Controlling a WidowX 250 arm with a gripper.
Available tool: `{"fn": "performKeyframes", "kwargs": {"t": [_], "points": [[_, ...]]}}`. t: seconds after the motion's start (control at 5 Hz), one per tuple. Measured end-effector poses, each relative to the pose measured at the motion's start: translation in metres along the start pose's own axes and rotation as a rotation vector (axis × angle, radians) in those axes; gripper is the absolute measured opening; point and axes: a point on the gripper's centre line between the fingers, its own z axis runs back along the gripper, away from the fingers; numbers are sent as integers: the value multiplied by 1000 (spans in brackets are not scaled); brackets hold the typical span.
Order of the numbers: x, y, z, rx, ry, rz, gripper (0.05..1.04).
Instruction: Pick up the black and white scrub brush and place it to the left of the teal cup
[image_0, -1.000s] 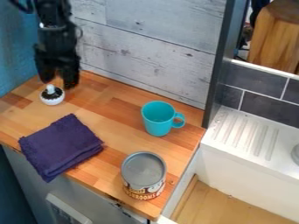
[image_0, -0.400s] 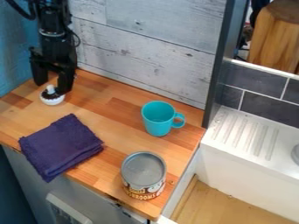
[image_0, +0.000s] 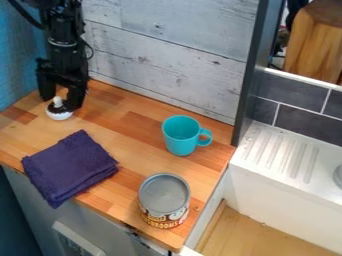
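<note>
Black two-finger gripper (image_0: 59, 103), upper left of the frame, pointing down over the wooden counter (image_0: 137, 137). Its fingers stand apart, one on each side of the upper part of a small white object (image_0: 59, 116) with a dark top and a pale knob. This object sits upright on the counter at the left of the frame; whether either finger touches it cannot be told. Below the object and slightly to its right, at lower left, lies a folded purple cloth (image_0: 70, 167). Right of center stands an upright turquoise mug (image_0: 179, 143), its handle directed right. Below the mug, in the lower middle, a can (image_0: 164, 194) with a grey top stands upright near the counter's right edge. A whitish plank wall (image_0: 167, 42) rises behind the counter; a ribbed white drainboard (image_0: 280, 159) occupies the right of the frame.
</note>
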Motion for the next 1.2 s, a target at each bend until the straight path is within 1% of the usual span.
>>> {"fn": "performKeyframes", "kwargs": {"t": [0.4, 0.6, 0.8, 1.0, 1.2], "points": [[0, 0, 2, -6, 5, -14, 438], [2, 1, 7, -7, -3, -8, 265], [2, 1, 7, -4, -1, 7, 239], [-2, -9, 13, -60, -11, -32, 239], [-5, -28, 51, -105, -101, -117, 239]]}}
